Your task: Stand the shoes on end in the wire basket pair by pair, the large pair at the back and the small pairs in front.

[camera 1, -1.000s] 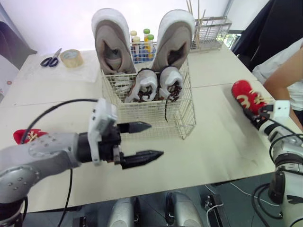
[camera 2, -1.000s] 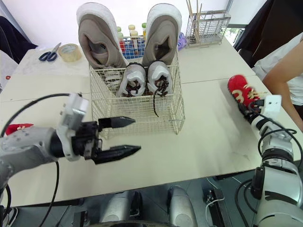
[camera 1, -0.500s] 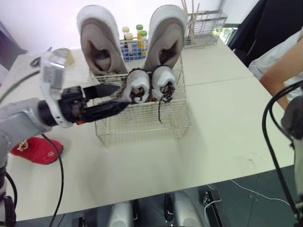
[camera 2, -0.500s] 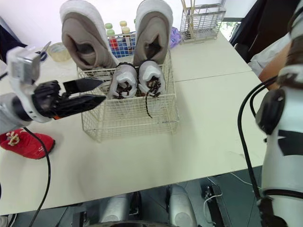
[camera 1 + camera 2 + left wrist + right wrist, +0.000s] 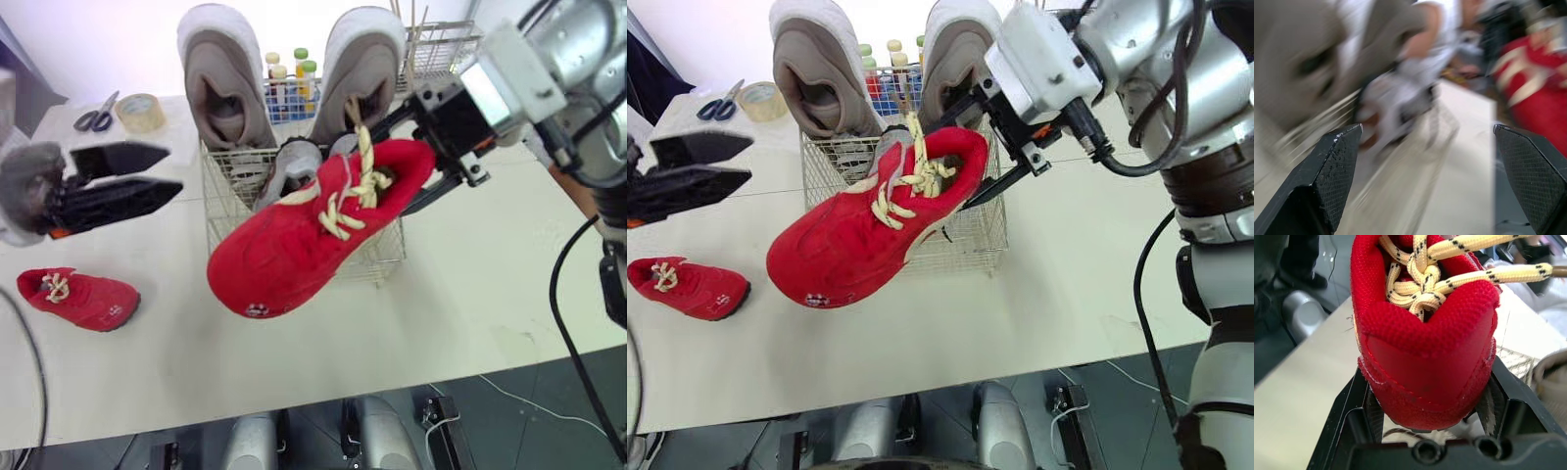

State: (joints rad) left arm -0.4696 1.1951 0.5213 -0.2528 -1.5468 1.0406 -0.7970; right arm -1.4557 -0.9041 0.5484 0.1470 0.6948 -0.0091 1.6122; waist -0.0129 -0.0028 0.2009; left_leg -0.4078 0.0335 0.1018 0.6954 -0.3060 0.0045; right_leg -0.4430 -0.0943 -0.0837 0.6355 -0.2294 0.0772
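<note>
Nearest to me: red shoe (image 5: 313,230) hanging in the air above the table (image 5: 470,284), just in front of the wire basket (image 5: 384,257). Right hand (image 5: 1429,382) is clamped on its heel, one finger on each side. The shoe is tilted, toe down and toward my left, cream laces up.

Second red shoe (image 5: 78,299) lies flat on the table at my left, about midway between back and front and well apart from the basket.

Left hand (image 5: 172,168) is above the table to the left of the basket, fingers parted, nothing between them. It points at the basket and touches nothing I can see.

Front of the basket: small grey-white pair (image 5: 294,162) standing on end, side by side, partly hidden behind the held shoe.

Back of the basket: large beige pair (image 5: 223,88) standing on end, toes up, sticking well above the rim.

Behind the basket are bottles (image 5: 289,73) with coloured caps in a small rack. At the far left of the table are a tape roll (image 5: 140,112) and scissors (image 5: 96,117) just beside it. At the far right is a wire holder (image 5: 441,49) with sticks in it.
</note>
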